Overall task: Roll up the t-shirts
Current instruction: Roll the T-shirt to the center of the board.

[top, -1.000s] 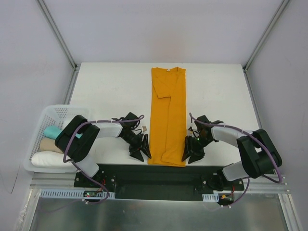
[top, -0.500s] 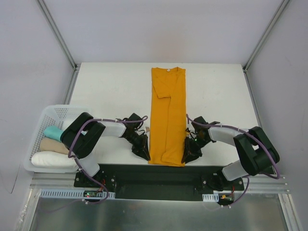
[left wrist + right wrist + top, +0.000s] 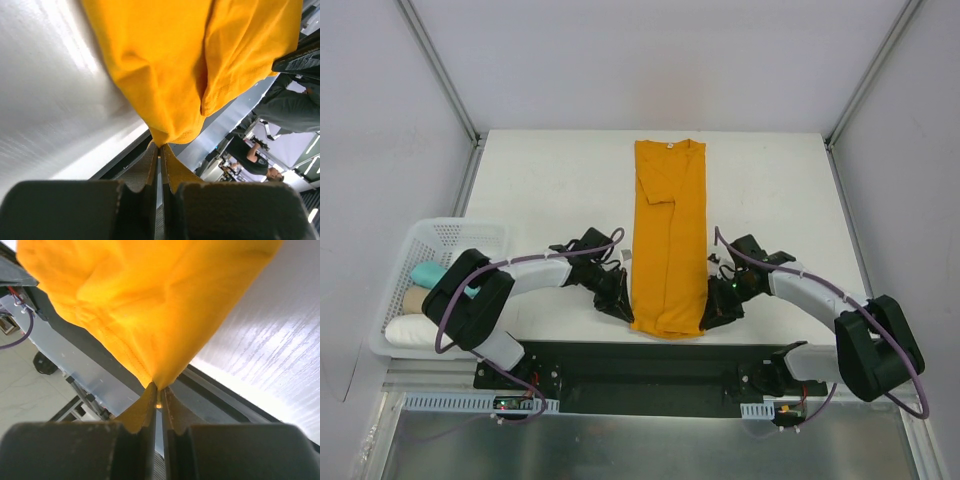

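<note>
The mustard-orange t-shirt lies folded into a long narrow strip down the middle of the white table, neck at the far end. My left gripper is shut on the strip's near left corner, and my right gripper is shut on its near right corner. In the left wrist view the t-shirt is pinched between the fingertips of the left gripper and hangs up off the table. The right wrist view shows the t-shirt caught the same way at the tips of the right gripper.
A white basket at the table's left edge holds rolled cloths in teal, tan and white. The black base rail runs along the near edge just in front of the shirt's hem. Enclosure walls stand on both sides.
Both grippers moved inward to the shirt's near corners and went from open to shut on the hem. The near end of the strip is now bunched and slightly lifted.
</note>
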Controlling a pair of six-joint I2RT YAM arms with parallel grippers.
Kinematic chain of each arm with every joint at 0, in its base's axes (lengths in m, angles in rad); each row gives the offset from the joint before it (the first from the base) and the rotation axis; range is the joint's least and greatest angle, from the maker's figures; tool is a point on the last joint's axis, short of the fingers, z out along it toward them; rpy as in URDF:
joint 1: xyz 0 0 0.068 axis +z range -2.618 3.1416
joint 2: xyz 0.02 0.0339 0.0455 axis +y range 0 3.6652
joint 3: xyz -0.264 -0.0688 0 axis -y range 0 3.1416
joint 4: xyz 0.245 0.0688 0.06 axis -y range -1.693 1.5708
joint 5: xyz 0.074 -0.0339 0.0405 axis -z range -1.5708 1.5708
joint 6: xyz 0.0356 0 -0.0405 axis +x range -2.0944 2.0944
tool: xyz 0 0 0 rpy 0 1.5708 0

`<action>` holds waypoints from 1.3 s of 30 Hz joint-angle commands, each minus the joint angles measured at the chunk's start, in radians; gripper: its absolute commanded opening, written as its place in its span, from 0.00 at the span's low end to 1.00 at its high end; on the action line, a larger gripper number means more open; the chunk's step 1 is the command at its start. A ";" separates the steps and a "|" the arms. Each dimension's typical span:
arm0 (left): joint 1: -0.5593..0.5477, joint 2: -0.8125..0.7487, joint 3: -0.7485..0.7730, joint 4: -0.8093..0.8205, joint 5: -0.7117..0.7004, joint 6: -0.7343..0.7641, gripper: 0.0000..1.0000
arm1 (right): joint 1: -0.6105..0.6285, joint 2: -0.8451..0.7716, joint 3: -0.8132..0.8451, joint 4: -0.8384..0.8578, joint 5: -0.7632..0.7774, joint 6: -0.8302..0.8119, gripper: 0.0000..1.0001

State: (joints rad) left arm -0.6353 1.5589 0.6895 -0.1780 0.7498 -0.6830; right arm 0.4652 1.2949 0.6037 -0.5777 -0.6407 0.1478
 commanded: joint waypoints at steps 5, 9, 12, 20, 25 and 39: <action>0.008 -0.060 0.048 -0.032 0.000 0.076 0.00 | -0.045 -0.054 0.105 -0.108 0.018 -0.100 0.07; 0.042 -0.066 0.074 -0.072 0.022 0.100 0.00 | -0.068 -0.042 0.128 -0.123 0.038 -0.114 0.06; 0.052 -0.057 0.110 -0.089 0.023 0.114 0.00 | -0.076 -0.031 0.142 -0.114 0.044 -0.120 0.05; 0.083 0.003 0.183 -0.089 -0.009 0.122 0.00 | -0.097 0.041 0.206 -0.060 0.061 -0.113 0.04; 0.111 0.056 0.208 -0.103 0.003 0.122 0.00 | -0.106 0.110 0.246 -0.045 0.075 -0.116 0.05; 0.181 0.185 0.323 -0.126 -0.030 0.131 0.24 | -0.109 0.241 0.326 -0.016 0.111 -0.134 0.09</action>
State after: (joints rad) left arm -0.4694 1.7172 0.9417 -0.2905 0.7406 -0.5766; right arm 0.3614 1.5066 0.8722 -0.6052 -0.5541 0.0360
